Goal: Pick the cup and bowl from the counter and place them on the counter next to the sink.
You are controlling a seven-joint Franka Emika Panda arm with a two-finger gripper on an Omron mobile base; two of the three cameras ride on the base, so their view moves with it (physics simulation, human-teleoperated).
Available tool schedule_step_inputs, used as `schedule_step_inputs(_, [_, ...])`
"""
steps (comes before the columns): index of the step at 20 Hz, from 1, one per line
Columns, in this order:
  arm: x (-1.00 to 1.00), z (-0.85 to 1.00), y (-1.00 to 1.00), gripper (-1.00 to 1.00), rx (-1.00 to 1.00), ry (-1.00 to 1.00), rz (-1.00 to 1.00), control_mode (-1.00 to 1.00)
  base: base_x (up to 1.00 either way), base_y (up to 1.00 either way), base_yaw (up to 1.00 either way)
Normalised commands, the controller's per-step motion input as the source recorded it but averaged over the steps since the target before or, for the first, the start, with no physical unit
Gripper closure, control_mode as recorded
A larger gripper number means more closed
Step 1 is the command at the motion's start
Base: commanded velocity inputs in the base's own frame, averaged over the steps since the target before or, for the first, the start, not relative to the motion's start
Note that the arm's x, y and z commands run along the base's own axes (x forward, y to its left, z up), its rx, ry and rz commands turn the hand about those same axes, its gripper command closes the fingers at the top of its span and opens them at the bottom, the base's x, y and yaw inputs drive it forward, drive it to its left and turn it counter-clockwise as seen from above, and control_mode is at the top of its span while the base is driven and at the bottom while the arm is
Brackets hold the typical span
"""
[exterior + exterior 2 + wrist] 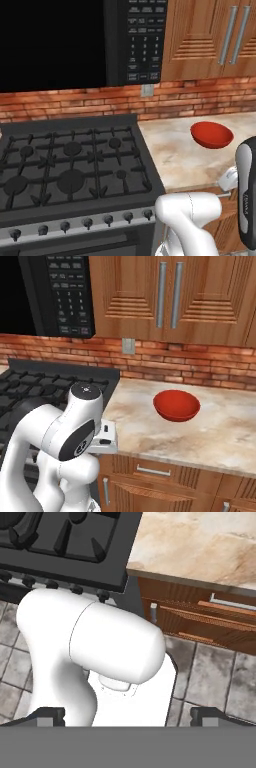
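Note:
The red bowl (212,134) (176,405) sits upright on the beige counter (175,155) (230,431), right of the stove and near the brick wall. The cup and the sink are out of view. In the hand view my gripper (130,714) is open, its two dark fingertips (50,714) set far apart with nothing between them. It points down at the floor in front of the counter's edge (190,577), well short of the bowl and higher than it.
A black gas stove (70,165) takes up the left side, with a microwave (135,40) above it. Wooden wall cabinets (170,296) hang over the counter. Brown drawers (200,617) and a grey tiled floor (220,677) lie below.

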Motion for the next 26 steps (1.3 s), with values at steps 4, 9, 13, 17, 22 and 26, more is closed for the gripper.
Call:
schedule_step_inputs(4, [0.0, 0.0, 0.0, -1.0, 0.0, 0.0, 0.0, 1.0, 0.11, -1.0, -0.11])
schedule_step_inputs(9, [0.0, 0.0, 0.0, -1.0, 0.0, 0.0, 0.0, 1.0, -0.51, -0.98, -0.17])
schedule_step_inputs(13, [0.0, 0.0, 0.0, -1.0, 0.0, 0.0, 0.0, 1.0, 0.16, -0.39, -0.08])
schedule_step_inputs(17, [0.0, 0.0, 0.0, -1.0, 0.0, 0.0, 0.0, 1.0, 0.67, 0.1, -0.1])
schedule_step_inputs(22, [0.0, 0.0, 0.0, -1.0, 0.0, 0.0, 0.0, 1.0, 0.53, 0.14, -0.07])
schedule_step_inputs(26, [0.0, 0.0, 0.0, -1.0, 0.0, 0.0, 0.0, 1.0, 0.07, 0.0, 0.0])
